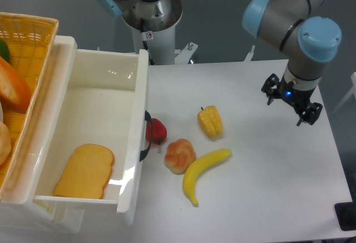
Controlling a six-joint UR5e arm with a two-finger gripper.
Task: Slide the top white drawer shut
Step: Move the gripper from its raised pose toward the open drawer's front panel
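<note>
The top white drawer [105, 95] was glossy white, its handle [146, 137] dark; the bread slice [84, 170] tan, banana [203, 170] yellow, basket [25, 43] yellow wicker.

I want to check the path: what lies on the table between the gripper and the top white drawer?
In the camera view, a yellow pepper and a red fruit lie between the gripper and the top white drawer.

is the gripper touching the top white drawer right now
Apart. The fixed camera shows the gripper far right of the top white drawer, with bare table and toy food between.
</note>
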